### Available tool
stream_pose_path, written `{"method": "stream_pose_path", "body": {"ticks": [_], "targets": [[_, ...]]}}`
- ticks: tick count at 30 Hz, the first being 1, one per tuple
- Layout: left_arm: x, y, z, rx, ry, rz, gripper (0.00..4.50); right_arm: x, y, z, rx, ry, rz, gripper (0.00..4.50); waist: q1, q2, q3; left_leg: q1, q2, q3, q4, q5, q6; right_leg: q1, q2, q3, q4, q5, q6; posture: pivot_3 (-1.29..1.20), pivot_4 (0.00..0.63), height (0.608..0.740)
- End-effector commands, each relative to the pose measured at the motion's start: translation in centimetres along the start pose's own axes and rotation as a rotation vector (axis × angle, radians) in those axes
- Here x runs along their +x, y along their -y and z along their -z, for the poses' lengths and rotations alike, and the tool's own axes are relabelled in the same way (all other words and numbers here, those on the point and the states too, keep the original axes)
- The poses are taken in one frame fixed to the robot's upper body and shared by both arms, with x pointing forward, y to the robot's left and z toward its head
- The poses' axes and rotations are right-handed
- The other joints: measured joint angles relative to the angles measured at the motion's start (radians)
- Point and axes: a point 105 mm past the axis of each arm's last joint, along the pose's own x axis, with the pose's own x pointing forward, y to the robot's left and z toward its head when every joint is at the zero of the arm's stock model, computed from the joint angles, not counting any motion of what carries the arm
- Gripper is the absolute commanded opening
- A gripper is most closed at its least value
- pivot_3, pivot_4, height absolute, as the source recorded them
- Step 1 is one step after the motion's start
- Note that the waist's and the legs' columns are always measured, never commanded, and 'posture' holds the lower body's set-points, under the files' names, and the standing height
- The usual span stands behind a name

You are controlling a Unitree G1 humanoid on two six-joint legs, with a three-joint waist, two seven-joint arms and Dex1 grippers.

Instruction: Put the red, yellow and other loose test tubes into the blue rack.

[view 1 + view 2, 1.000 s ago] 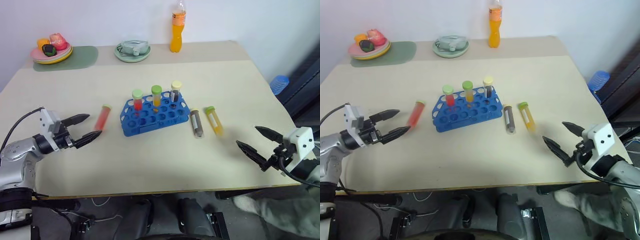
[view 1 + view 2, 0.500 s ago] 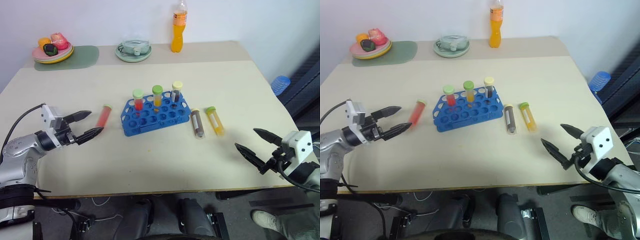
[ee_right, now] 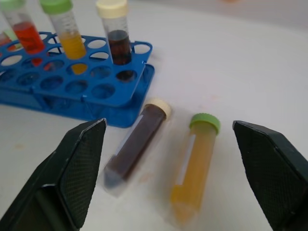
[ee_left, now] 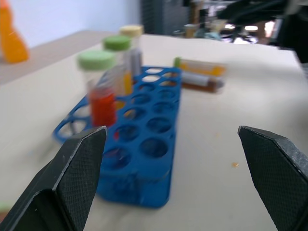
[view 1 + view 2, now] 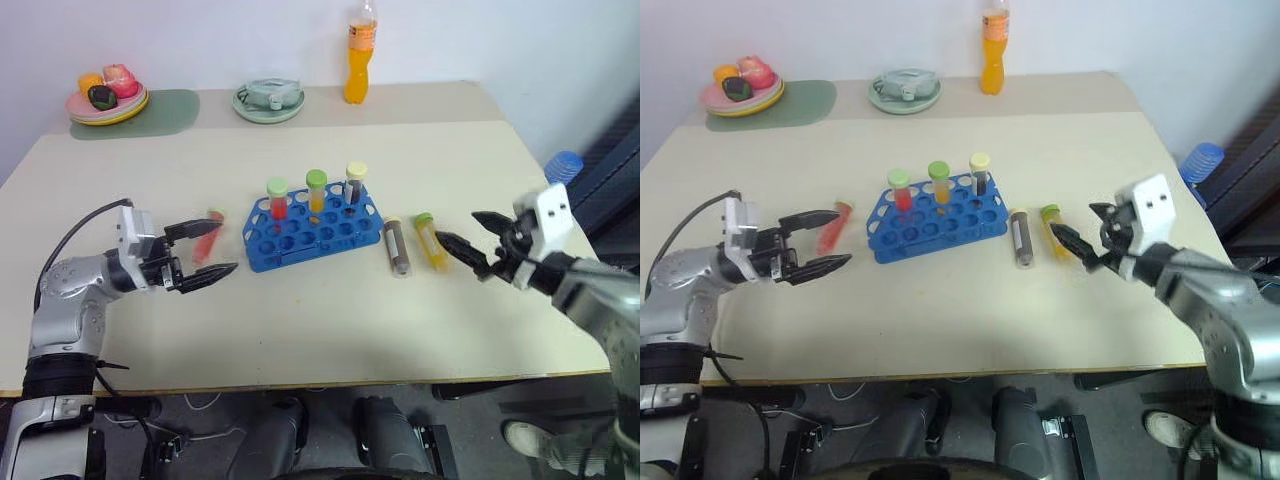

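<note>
Plainly, both pincers are spread wide and carrying nothing, so every risk lies in the grabs to come. The blue rack [image 5: 310,230] sits mid-tabletop with three tubes upright along its far row, and three loose tubes lie flat: a red tube [image 5: 208,234] just off the rack at its nine o'clock, and a dark brown tube [image 5: 396,246] and a yellow tube [image 5: 431,241] side by side at its three o'clock. The right pincer [image 5: 468,241] hovers close to the yellow tube's three o'clock side; because the brown tube lies right alongside, a finger coming down between them could knock it rolling or pinch both at once. The left pincer [image 5: 203,250] is at the red tube's six o'clock, perhaps partly over its lower end, though the overlap is hard to judge. A round tube lying flat may squirt out of a sideways squeeze. Gripped off-centre, either tube would hang tilted, catch a hole's rim and shove the light rack, possibly toppling the standing tubes.
</note>
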Motion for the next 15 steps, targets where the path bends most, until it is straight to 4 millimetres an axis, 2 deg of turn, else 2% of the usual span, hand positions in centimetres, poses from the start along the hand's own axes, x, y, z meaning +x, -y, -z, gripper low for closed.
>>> {"method": "stream_pose_path", "body": {"ticks": [1, 3, 7, 15], "targets": [[1.5, 0.4, -1.7, 0.08, 0.034, 0.074, 4.48, 1.3, 1.1, -0.2, 0.065, -0.113, 0.043, 4.34, -0.002, 0.0, 0.0, -0.001, 0.0, 0.0, 0.0, 0.0, 0.0, -0.001, 0.0, 0.0, 0.0, 0.0, 0.0, 0.0, 0.15, 0.74], [1.9, 0.5, -1.9, 0.085, 0.042, 0.089, 4.48, 2.0, 1.2, -0.5, 0.109, -0.159, 0.05, 4.34, -0.002, 0.0, 0.0, -0.003, 0.0, 0.0, 0.002, 0.0, 0.0, -0.003, 0.0, 0.0, 0.0, 0.0, 0.0, 0.0, 0.15, 0.74], [2.3, 0.8, -2.0, 0.08, 0.043, 0.108, 4.48, 3.4, -0.6, -2.0, 0.205, -0.225, -0.019, 4.34, -0.01, 0.0, 0.0, -0.004, 0.0, 0.0, 0.0, 0.0, 0.0, -0.006, 0.0, 0.0, 0.001, 0.001, 0.0, 0.0, 0.15, 0.74], [2.4, 1.2, -1.9, 0.073, 0.033, 0.118, 4.48, 6.0, -3.9, -1.8, 0.267, -0.297, -0.12, 4.34, -0.006, 0.0, 0.0, -0.006, 0.0, 0.0, 0.001, 0.001, 0.0, -0.006, 0.0, 0.0, 0.001, 0.001, 0.0, 0.0, 0.15, 0.74]]}}
